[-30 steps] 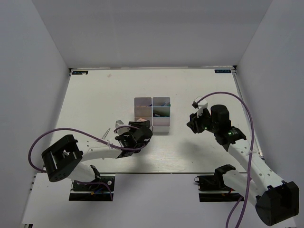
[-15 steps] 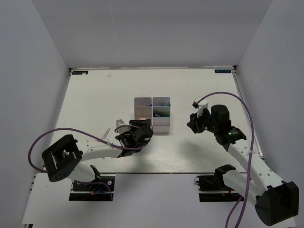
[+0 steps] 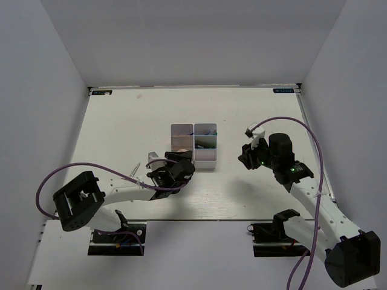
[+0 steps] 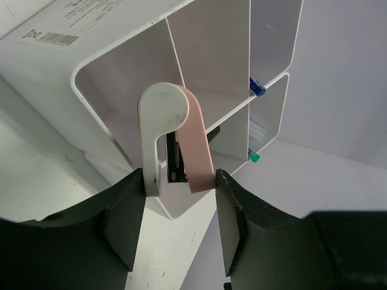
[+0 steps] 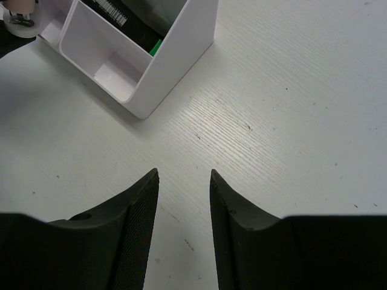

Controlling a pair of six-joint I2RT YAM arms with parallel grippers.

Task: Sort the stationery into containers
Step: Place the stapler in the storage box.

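Your left gripper (image 4: 178, 183) is opening around the pink piece (image 4: 196, 142) over the block's near-left bin (image 4: 112, 47), so centre it between the walls and lower a little before you open further

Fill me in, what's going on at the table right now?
The left tool is opening around a pink-and-white piece, still between its fingers at the near-left corner of the white bins. Some bins already hold items, including a green-tipped marker. The right tool is open and empty, hovering over the table to the right of the bins.
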